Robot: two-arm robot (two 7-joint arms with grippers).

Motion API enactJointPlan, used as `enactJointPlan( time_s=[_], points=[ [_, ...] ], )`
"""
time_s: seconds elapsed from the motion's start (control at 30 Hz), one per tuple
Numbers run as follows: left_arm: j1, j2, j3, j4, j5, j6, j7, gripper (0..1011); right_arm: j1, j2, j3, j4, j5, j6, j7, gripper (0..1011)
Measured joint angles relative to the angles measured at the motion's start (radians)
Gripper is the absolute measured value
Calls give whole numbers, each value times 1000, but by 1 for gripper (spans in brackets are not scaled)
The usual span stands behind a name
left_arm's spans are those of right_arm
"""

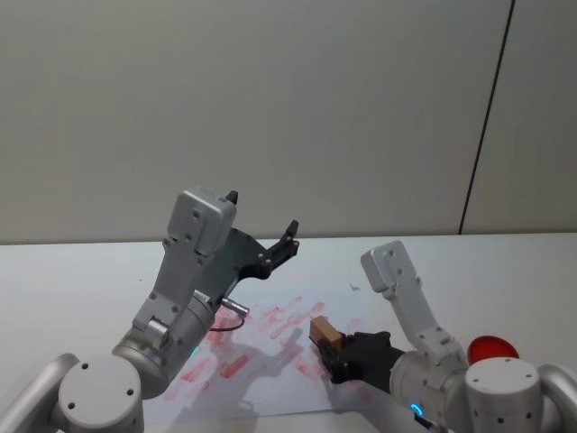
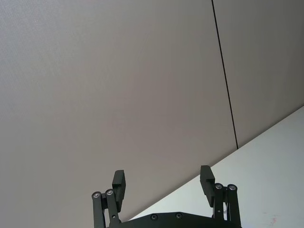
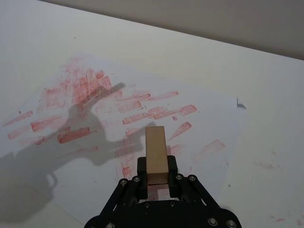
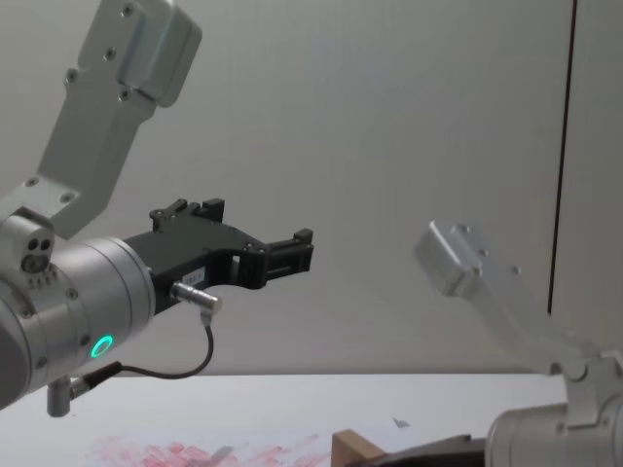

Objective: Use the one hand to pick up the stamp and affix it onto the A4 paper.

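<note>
Stamp point(image 3: 156, 149): lower end hidden inside the right gripper point(image 3: 156, 170), between its fingers; printing face out of sight. Cut off low in the chest view, one corner showing.
Paper point(image 3: 199, 128): part beneath the gripper covered.
Dark speck point(image 3: 241, 104), beyond the gripper: too small to identify.
Red round thing point(image 1: 491, 346), right of the gripper: partly hidden behind the arm, kind unclear.

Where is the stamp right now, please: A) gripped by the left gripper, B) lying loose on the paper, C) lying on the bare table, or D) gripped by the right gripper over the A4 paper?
D: the right gripper is shut on the stamp over the red-marked A4 paper, while the left gripper hangs open, raised and holding nothing.
</note>
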Motion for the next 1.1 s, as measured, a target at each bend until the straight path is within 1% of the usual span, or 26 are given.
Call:
enactJointPlan(
  time_s=[0.33, 0.57, 0.77, 0.93, 1.1],
  points=[
    [0, 0, 0, 0, 0, 0, 0, 1001, 3, -8, -9, 36, -25, 9, -12, 217],
    [0, 0, 0, 0, 0, 0, 0, 1001, 3, -12, -13, 49, -33, 8, -18, 217],
    [0, 0, 0, 0, 0, 0, 0, 1002, 2, -14, -14, 53, -34, -4, -25, 217],
    [0, 0, 0, 0, 0, 0, 0, 1001, 3, -15, -9, 41, -20, -18, -32, 217],
    [0, 0, 0, 0, 0, 0, 0, 1001, 3, -14, 4, -3, 16, -36, -41, 217]
  ],
)
